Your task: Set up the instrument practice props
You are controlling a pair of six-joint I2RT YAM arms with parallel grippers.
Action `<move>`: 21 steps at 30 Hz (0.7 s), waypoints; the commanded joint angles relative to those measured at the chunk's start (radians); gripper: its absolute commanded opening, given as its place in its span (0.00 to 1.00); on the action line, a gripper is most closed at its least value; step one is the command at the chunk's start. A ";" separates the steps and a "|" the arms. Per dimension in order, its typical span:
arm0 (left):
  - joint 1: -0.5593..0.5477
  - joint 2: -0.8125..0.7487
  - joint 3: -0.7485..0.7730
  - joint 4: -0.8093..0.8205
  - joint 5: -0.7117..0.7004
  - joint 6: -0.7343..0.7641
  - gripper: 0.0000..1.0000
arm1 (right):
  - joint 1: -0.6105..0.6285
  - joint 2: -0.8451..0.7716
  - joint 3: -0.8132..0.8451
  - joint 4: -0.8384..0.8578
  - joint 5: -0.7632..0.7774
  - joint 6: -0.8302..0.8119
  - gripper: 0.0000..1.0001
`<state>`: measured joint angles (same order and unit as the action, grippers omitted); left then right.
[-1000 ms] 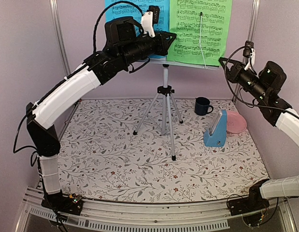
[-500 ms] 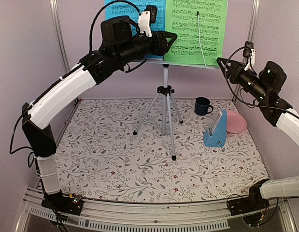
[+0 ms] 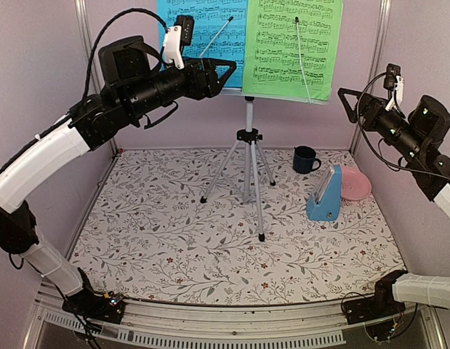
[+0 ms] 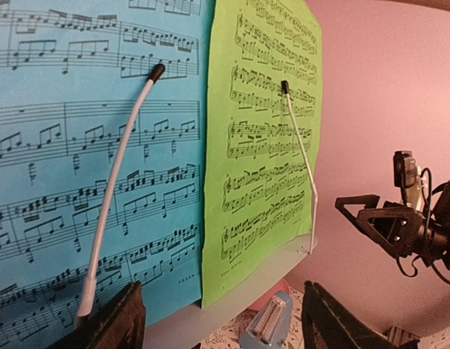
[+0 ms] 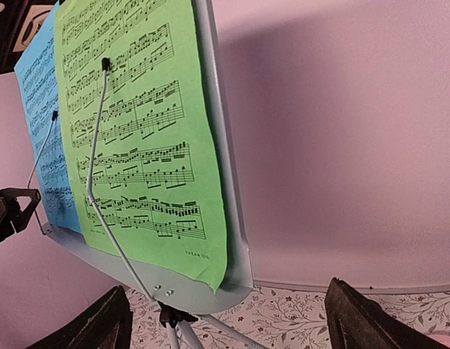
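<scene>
Two pages, the blue sheet [image 3: 203, 18] and green sheet [image 3: 290, 43], sat on the far music stand [image 3: 248, 115], metronome [image 3: 326, 196] nearer at right, as our left gripper [image 3: 226, 73] and right gripper [image 3: 346, 99] hung jaws apart, empty; we judged setup done, retreat next.

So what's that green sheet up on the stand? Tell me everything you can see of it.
The green sheet is bright green paper printed with rows of black music notation, flat and uncreased. It stands upright on the right half of the pale music stand, bottom edge at the stand's ledge. A thin white wire arm with a black tip presses across its front. Its left edge meets the blue sheet. Nothing else touches it.
</scene>
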<state>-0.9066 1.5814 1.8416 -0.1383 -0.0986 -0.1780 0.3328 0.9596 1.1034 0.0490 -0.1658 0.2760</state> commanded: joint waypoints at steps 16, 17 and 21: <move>0.012 -0.389 -0.693 0.114 -0.083 -0.127 0.76 | -0.003 -0.074 -0.291 -0.308 0.321 0.209 0.99; 0.012 -0.397 -0.718 0.121 -0.081 -0.137 0.76 | -0.003 -0.054 -0.292 -0.312 0.329 0.216 0.99; 0.013 -0.410 -0.790 0.139 -0.062 -0.171 0.77 | -0.003 0.023 -0.279 -0.326 0.357 0.214 0.99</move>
<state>-0.9047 1.1938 1.1046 -0.0410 -0.1669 -0.3012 0.3328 0.9325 0.8173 -0.2626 0.1226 0.4511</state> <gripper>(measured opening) 0.768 0.991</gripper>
